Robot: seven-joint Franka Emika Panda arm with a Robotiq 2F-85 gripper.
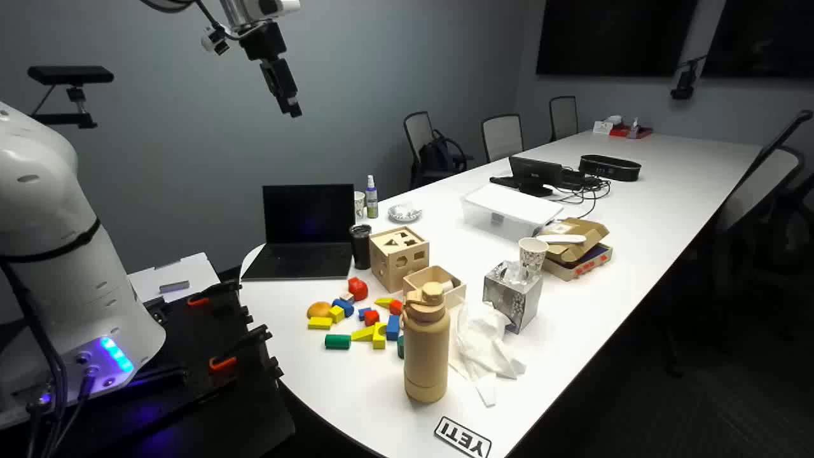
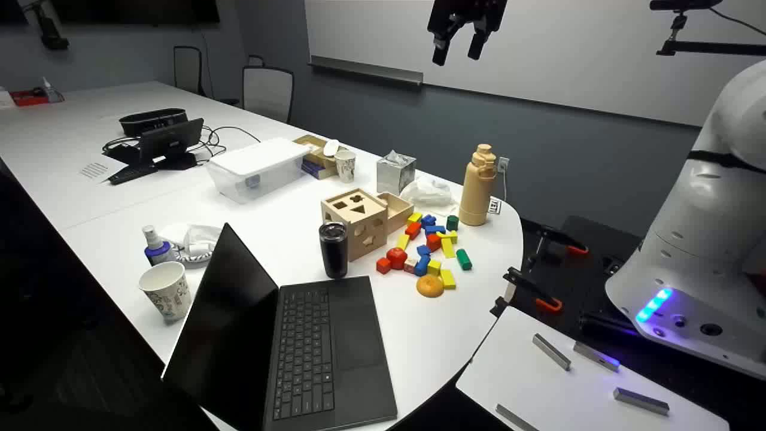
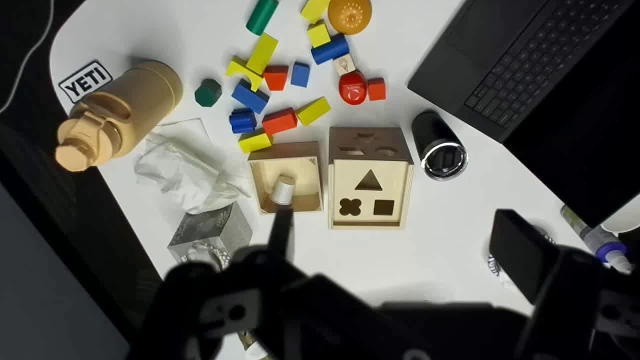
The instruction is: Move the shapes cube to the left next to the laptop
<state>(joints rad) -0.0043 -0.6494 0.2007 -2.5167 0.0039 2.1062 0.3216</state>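
The shapes cube [image 3: 369, 194] stands upright on the white table [image 2: 419, 341], near the laptop [image 2: 302, 353] but apart from it, so I judge the move not yet made. The black tumbler [image 2: 334, 250] stands just beside the laptop, between it and the cube. The wooden tray [image 3: 285, 151] sits just past the cube, farther from the laptop. The gripper [image 2: 458, 55] hangs well above the table, fingers spread, holding nothing. I judge the step in hand to be the approach.

1. I centre the fingers over the cube and square them to 2 opposite walls; the wrist view suggests they are nearly square.
2. I descend straight: 1 finger must enter on the tray side, away from the laptop, its mate on the tumbler side. These 2 gaps look tight. Caution: the cube may nearly fill the span, so a small offset could land a fingertip on its rim.
3. I grip, then raise the cube above the tumbler before travelling toward the laptop.
4. I lower it level beside the laptop's keyboard half, avoiding the red block [image 3: 376, 89] near that edge.
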